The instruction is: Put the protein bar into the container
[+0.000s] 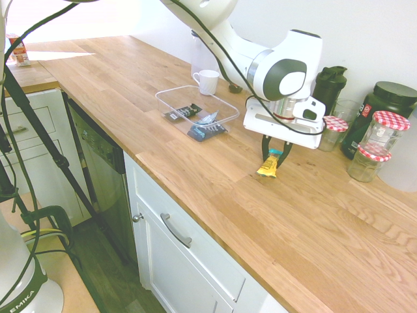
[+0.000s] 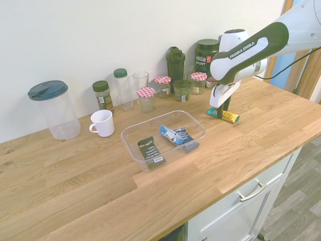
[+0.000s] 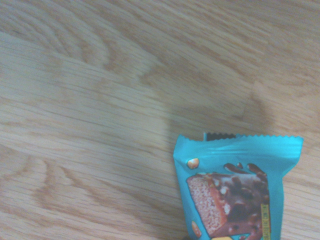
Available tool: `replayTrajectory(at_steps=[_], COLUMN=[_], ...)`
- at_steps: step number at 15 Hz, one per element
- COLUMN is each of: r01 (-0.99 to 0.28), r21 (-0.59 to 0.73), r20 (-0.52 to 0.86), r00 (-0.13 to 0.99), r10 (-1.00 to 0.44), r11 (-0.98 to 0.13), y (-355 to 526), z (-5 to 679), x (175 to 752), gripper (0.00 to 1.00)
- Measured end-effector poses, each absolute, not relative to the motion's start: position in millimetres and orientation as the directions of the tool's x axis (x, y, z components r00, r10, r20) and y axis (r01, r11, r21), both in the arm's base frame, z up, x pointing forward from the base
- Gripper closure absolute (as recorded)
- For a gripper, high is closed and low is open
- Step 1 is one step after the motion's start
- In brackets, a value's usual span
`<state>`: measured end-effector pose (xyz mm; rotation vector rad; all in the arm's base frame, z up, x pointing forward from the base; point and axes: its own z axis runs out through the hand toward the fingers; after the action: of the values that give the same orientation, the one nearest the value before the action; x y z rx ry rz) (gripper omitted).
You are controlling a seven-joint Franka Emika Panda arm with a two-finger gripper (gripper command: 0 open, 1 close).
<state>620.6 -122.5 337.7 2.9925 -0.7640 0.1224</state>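
Protein bar [image 1: 268, 167] sits between the part-open tool's [image 1: 272, 163] fingers, grip unclear; first exterior view: container [image 1: 234, 119] toward ten o'clock, lidded jar [image 1: 369, 164] three.

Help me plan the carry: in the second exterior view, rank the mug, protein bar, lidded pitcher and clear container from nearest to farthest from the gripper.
From the gripper:
1. Protein bar, right at the fingertips
2. Clear container, picture's middle
3. Mug, left of it
4. Lidded pitcher, far left
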Motion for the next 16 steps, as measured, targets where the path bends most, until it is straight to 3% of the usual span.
replayTrajectory(at_steps=[4,8,16], r01=[-0.502,-0.534,-0.552], r21=[0.043,0.0,-0.053], r20=[0.124,0.203,0.26], r00=[0.861,0.828,0.797], r10=[-0.494,-0.523,-0.545], r11=[-0.864,-0.845,-0.832], y=[-132.0,-117.9,31.5], z=[343.5,403.7,484.6], x=[618.2,596.8,537.5], gripper=[1.0,1.0,1.0])
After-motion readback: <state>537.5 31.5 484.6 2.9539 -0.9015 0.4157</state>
